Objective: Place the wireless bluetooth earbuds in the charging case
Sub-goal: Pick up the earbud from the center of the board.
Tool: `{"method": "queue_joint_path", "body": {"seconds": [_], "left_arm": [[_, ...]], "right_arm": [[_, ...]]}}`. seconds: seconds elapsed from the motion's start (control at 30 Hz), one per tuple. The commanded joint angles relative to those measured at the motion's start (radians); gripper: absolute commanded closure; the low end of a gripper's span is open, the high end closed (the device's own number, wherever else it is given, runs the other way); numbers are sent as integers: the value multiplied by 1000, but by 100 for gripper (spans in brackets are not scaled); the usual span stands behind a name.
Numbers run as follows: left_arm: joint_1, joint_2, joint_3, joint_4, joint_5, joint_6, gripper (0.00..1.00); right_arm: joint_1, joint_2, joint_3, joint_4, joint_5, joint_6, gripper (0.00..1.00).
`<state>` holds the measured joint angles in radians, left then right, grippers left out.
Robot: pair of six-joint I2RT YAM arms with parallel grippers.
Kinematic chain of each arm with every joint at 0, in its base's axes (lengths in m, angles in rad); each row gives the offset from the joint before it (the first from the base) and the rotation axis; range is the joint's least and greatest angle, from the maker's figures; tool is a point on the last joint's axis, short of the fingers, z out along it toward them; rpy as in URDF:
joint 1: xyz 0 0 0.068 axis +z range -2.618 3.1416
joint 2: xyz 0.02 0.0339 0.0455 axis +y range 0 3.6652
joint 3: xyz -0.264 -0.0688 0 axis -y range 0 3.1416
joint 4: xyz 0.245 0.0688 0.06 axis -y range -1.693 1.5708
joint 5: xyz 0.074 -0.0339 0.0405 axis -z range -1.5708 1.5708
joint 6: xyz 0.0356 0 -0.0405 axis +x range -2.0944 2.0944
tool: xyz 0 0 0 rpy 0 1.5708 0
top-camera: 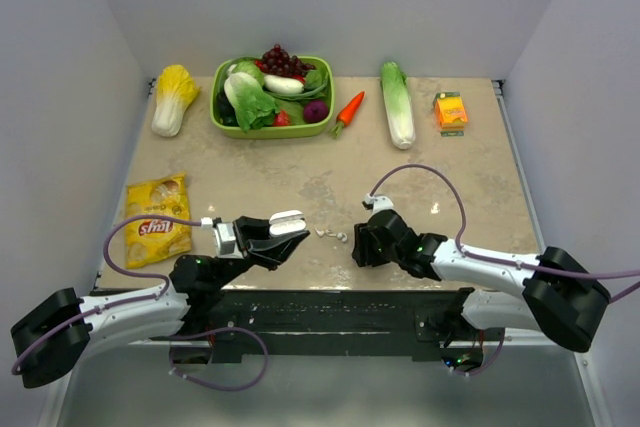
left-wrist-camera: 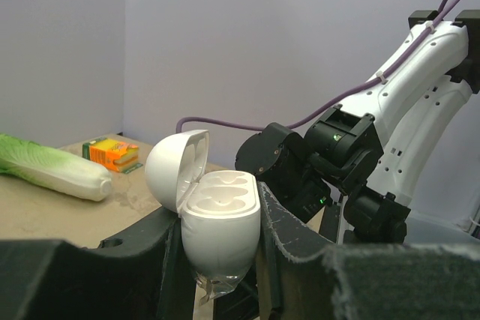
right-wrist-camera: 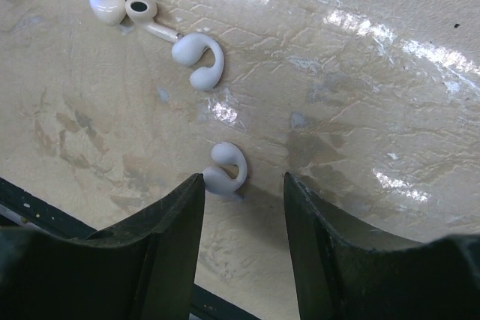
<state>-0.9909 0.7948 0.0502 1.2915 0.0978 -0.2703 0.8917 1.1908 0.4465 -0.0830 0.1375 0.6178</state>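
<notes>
A: Left end effector (top-camera: 280,237)?
B: Clamped on the case (left-wrist-camera: 222,219), which stands upright between its fingers, lid swung open.
A: Right end effector (right-wrist-camera: 241,219)?
B: Spread open, low over the tabletop (top-camera: 300,177), gripping nothing. One earbud (right-wrist-camera: 223,168) lies on the tabletop just ahead of its fingers. A second earbud (right-wrist-camera: 196,56) lies farther out, toward the left end effector.

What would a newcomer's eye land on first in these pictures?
Probably the charging case, flipped open with both wells empty, clamped in the left gripper near the front edge of the table. Next, the earbuds lying loose on the table between the arms, the nearest just ahead of the open right gripper. At the far edge, a green basket heaped with vegetables adds the brightest colour.
</notes>
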Motion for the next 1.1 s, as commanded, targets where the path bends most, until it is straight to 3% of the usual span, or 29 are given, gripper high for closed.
{"method": "queue_joint_path", "body": {"seconds": [0.0, 0.37, 1.07], "left_arm": [[-6, -2, -329, 275, 2, -9, 100], [-6, -2, -331, 275, 3, -6, 100], [-6, -9, -339, 272, 0, -12, 100]], "right_arm": [[4, -5, 5, 26, 11, 13, 51], [4, -71, -3, -6, 36, 33, 48], [4, 27, 26, 3, 22, 13, 50]]}}
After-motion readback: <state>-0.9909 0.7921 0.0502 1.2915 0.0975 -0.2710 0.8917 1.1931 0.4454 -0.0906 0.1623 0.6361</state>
